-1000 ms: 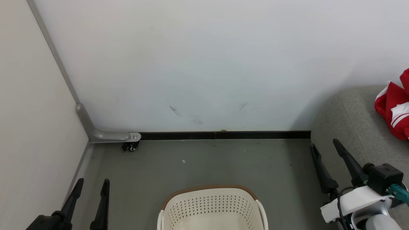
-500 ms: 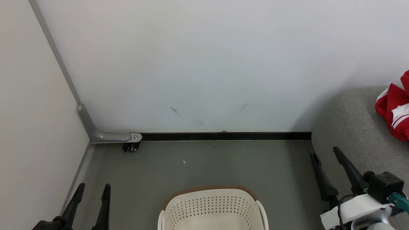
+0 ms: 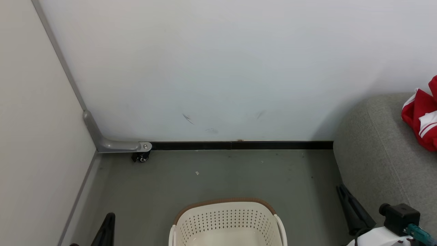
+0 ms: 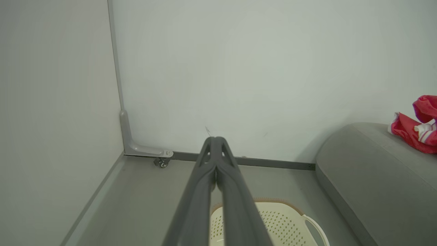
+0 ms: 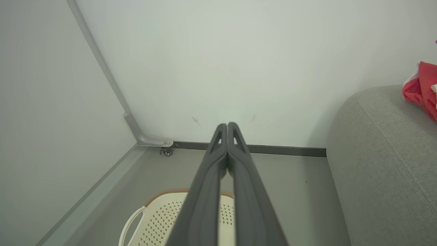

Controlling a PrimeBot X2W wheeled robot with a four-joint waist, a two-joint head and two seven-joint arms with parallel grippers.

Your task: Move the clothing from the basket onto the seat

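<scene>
The red and white clothing (image 3: 422, 120) lies bunched on the grey seat (image 3: 379, 160) at the right edge of the head view; the clothing (image 4: 417, 125) and the clothing (image 5: 422, 89) also appear in both wrist views. The cream basket (image 3: 227, 222) with its brown rim stands on the floor at bottom centre, and the part of its inside that I see holds nothing. My left gripper (image 4: 216, 139) is shut with nothing in it, to the left of the basket (image 4: 269, 222). My right gripper (image 5: 227, 124) is shut too, holding nothing, low beside the seat (image 5: 385, 164).
A white wall (image 3: 218, 68) with a black baseboard (image 3: 239, 145) closes the back. A pale panel (image 3: 34, 136) stands on the left, with a grey metal bracket and caster (image 3: 140, 155) at its foot. Grey floor (image 3: 222, 174) lies between wall and basket.
Both grippers have gone from open to shut and have dropped lower in the head view. Basket, clothing and seat have stayed put.
</scene>
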